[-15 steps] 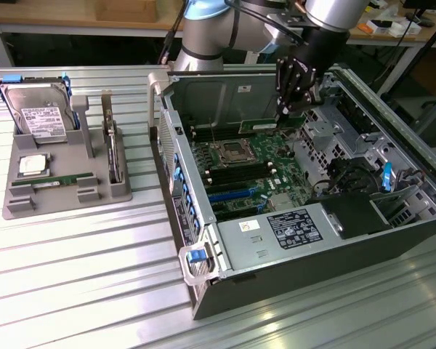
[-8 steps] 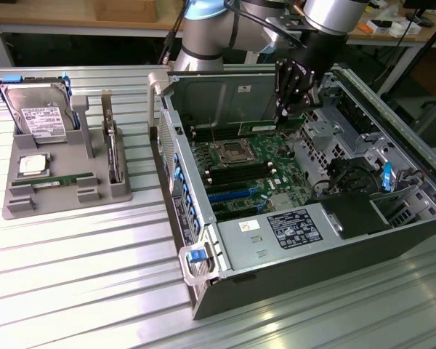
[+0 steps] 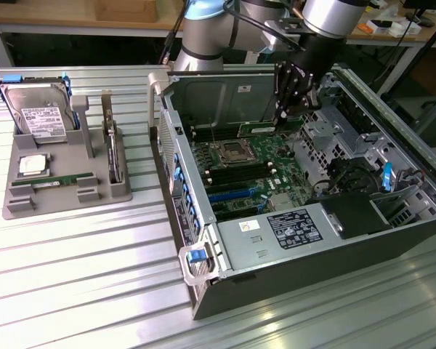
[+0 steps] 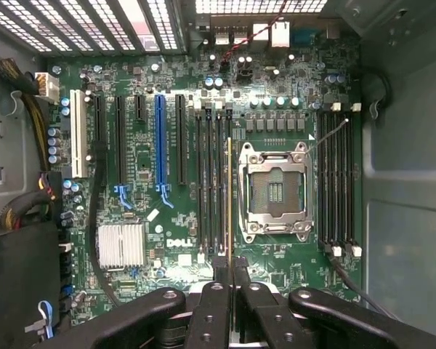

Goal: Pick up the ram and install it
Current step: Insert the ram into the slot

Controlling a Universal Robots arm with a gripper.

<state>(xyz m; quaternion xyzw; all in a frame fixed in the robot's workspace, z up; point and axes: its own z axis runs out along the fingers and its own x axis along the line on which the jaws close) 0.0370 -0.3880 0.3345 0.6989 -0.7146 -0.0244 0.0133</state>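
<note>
Ram (image 4: 228, 203) edge-down in tool (image 4: 230, 266), lengthwise along memory slots (image 4: 201, 182).

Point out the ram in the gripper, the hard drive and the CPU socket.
ram (image 4: 228, 200): wrist view, on its thin edge, seen edge-on.
hard drive (image 3: 42, 118): exterior view, on its white label.
CPU socket (image 4: 275, 190): wrist view, on its bare middle.

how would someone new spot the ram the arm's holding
Find the open computer case and the green motherboard inside it, then the silver square CPU socket. Beside the socket runs a bank of long black memory slots, and the ram is the thin stick standing on edge in line with them, clamped by the gripper. Its pale gold edge sets it apart from the black slots.
</note>
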